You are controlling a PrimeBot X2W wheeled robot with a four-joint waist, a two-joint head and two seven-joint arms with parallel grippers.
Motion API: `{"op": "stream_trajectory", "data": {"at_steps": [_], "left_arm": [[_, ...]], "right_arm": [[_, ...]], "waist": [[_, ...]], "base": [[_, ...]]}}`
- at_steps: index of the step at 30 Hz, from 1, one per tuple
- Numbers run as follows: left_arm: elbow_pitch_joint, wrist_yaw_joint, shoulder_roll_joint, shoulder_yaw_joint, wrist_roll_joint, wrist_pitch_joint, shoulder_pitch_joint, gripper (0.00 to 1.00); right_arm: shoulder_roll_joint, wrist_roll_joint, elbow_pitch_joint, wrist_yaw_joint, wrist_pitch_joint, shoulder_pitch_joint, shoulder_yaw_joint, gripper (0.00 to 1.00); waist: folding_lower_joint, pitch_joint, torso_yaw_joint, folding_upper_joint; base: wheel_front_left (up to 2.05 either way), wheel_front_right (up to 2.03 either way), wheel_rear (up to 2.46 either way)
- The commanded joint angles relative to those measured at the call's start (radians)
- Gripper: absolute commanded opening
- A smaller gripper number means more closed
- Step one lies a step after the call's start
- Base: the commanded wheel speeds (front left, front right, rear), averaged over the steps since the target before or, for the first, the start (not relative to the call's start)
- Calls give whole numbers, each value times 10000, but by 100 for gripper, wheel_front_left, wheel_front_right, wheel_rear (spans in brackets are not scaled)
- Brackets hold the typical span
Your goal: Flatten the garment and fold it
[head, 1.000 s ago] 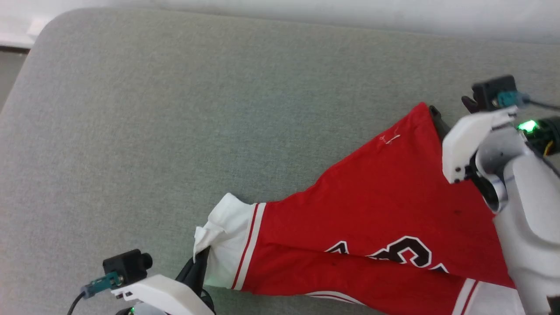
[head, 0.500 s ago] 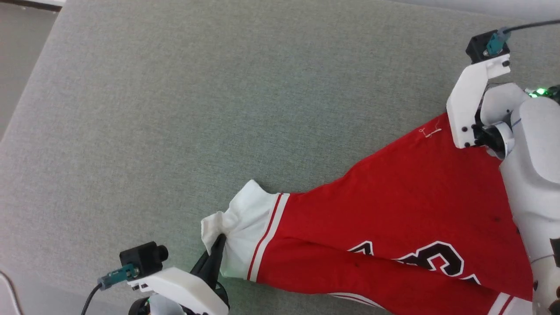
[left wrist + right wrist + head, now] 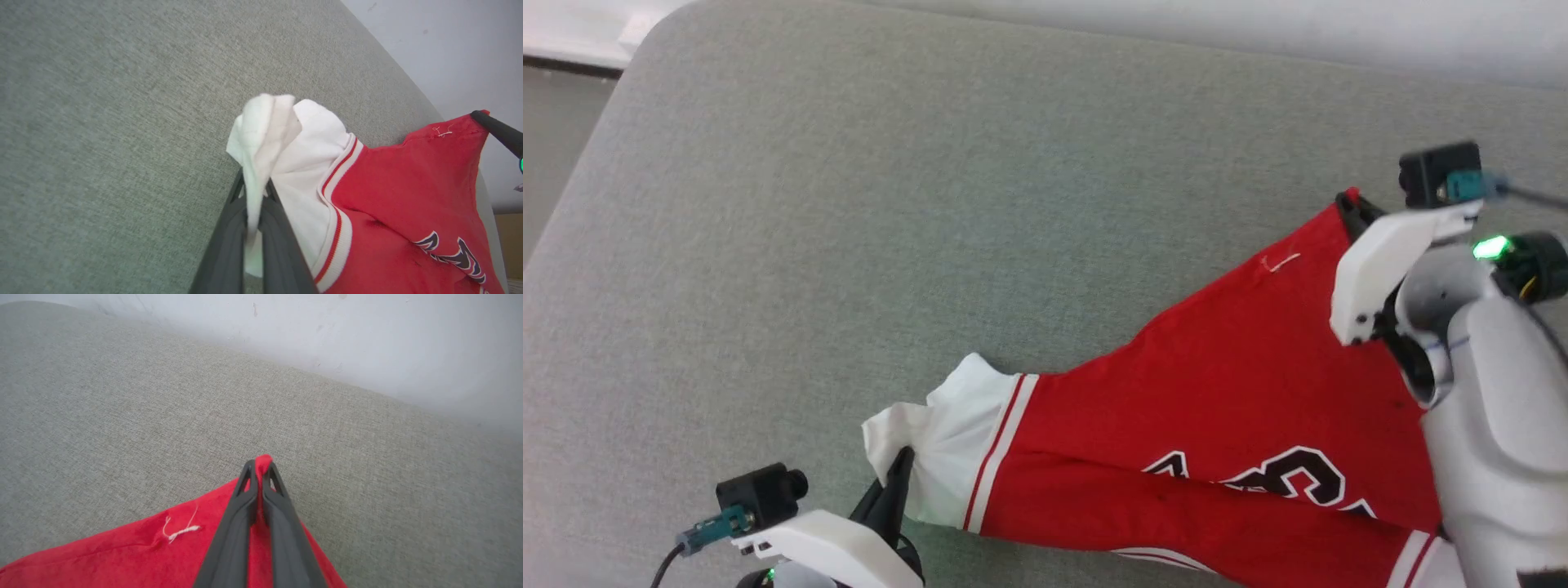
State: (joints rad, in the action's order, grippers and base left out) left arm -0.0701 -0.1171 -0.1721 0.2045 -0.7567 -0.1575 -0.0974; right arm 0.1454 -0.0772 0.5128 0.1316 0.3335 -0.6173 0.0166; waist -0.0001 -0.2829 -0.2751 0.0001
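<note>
Red T-shirt lies rumpled on grey cushion, near right. R gripper, wide a sec ago, is now pinched shut on its far red corner; L gripper clamps the white sleeve end. Both ends held: prob. ready to stretch flat.

The garment is cut off by the head view's bottom edge toward 5 o'clock. Its dark print is partly covered by a fold at 4 o'clock and cannot be read. Cloth pinched inside the left gripper and the right gripper is visible between the fingers.
</note>
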Motion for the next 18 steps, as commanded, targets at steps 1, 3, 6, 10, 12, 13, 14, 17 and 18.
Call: {"op": "stream_trajectory", "data": {"at_steps": [1, 3, 6, 10, 12, 13, 14, 17, 18], "left_arm": [[-83, -80, -132, -90, 60, 67, -133, 0], [-227, -137, -203, -184, 115, 155, -176, 0], [-468, -277, -239, -435, 220, 484, -193, 0], [-705, -374, -265, -569, 391, 800, -152, 0], [-819, -373, -277, -605, 449, 913, -33, 0], [-867, -362, -293, -613, 479, 951, 55, 0], [-910, -350, -316, -621, 508, 977, 156, 0], [-1079, -296, -375, -646, 584, 1035, 642, 0], [-1140, -264, -372, -673, 569, 1063, 857, 0]], "right_arm": [[-66, -173, -336, -9, -473, 458, 53, 0], [-71, -292, -942, -9, -1128, 1112, 107, 0], [-316, -516, -1906, -9, -1806, 2145, -249, 0], [-715, -763, -3259, -9, -2228, 3529, -849, 0], [-841, -874, -3876, -9, -2239, 4151, -1113, 0], [-879, -900, -4155, -9, -2195, 4427, -1219, 0], [-905, -933, -4419, -9, -2114, 4672, -1291, 0], [-940, -1035, -5180, -9, -1799, 5183, -1459, 0], [-944, -1067, -5424, -9, -1690, 5261, -1505, 0]], "waist": [[1, 502, 493, -1], [1, 716, 696, -1], [1, 1012, 1013, -1], [1, 1309, 1390, -1], [1, 1401, 1544, -1], [1, 1434, 1611, -1], [1, 1456, 1675, -1], [1, 1471, 1844, -1], [1, 1466, 1896, -1]], "base": [[0, 0, 0], [0, 0, 0], [0, 0, 0], [0, 0, 0], [0, 0, 0], [0, 0, 0], [0, 0, 0], [0, 0, 0], [0, 0, 0]]}}
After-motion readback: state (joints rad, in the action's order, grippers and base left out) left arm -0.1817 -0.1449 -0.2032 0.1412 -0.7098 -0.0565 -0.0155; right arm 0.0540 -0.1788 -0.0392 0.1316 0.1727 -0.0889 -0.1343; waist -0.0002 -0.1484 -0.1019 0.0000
